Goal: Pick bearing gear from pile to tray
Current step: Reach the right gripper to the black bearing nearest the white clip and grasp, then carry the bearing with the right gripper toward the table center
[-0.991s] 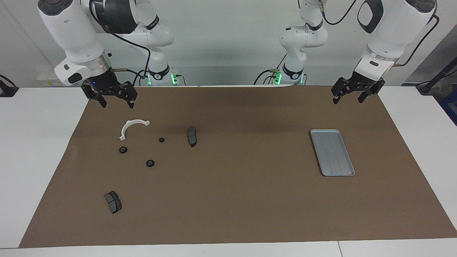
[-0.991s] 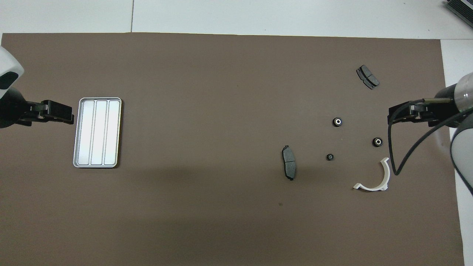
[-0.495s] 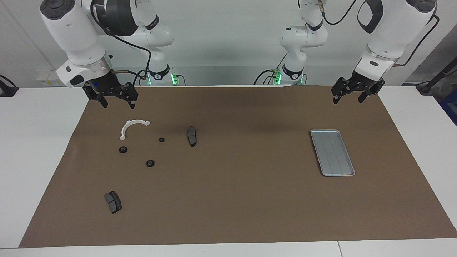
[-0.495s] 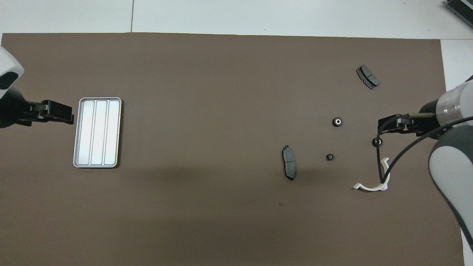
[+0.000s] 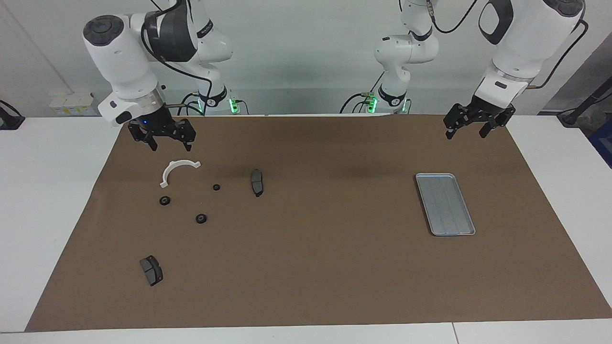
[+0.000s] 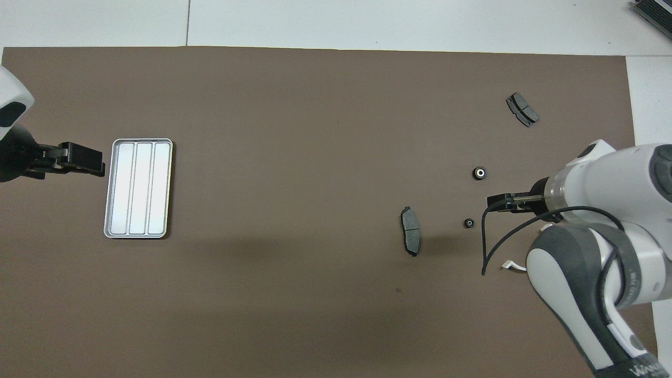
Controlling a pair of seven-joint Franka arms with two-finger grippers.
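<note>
The pile lies toward the right arm's end of the table. It holds three small black bearing gears point(image 5: 165, 200) point(image 5: 201, 219) point(image 5: 216, 187), a white curved bracket point(image 5: 178, 169) and two dark grey pads point(image 5: 257, 182) point(image 5: 151, 270). My right gripper point(image 5: 172, 145) hangs open and empty above the mat, over the gears. In the overhead view the right gripper point(image 6: 501, 202) and its arm hide one gear and most of the bracket; two gears point(image 6: 479, 172) point(image 6: 469, 223) show. The silver tray point(image 5: 444, 204) point(image 6: 138, 188) lies empty toward the left arm's end. My left gripper point(image 5: 466, 134) point(image 6: 84, 160) waits open beside the tray.
A brown mat point(image 5: 311, 267) covers most of the white table point(image 5: 43, 200). A black cable point(image 6: 485, 247) loops down from the right wrist above the pile.
The right arm has swung inward from the mat's edge and now hangs over the pile by the bracket. The left arm and all the parts have stayed put.
</note>
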